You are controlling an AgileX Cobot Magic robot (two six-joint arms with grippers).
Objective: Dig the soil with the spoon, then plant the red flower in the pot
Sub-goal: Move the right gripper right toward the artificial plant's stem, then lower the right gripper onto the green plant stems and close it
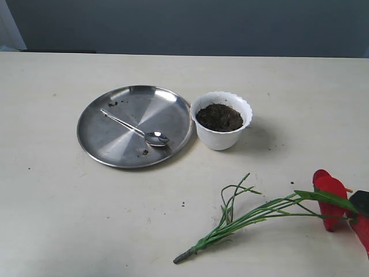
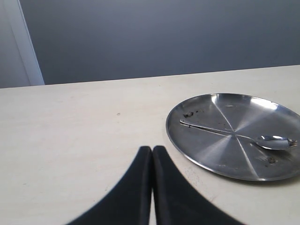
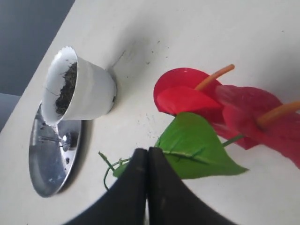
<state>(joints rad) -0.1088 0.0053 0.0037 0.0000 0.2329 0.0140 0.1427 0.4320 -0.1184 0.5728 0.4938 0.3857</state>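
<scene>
Spoon [image 1: 136,129] on plate [image 1: 98,141]; pot [image 1: 221,120] right; flower [image 1: 271,214] front.

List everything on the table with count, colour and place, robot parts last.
plate: one, silver steel, left of the middle of the table, beside the pot.
spoon: one, shiny silver, lying on the plate, bowl toward the pot side.
pot: one, white with wavy rim, upright just right of the plate.
soil: one dark brown mound, filling the pot; a few crumbs on the plate and table.
flower: one, red blooms, green leaf and stems, lying flat near the front right, stems pointing left.
table: one, cream, under everything.
left gripper: one, black, shut, empty, above bare table near the plate.
right gripper: one, black, shut, empty, over the flower's leaf.
</scene>
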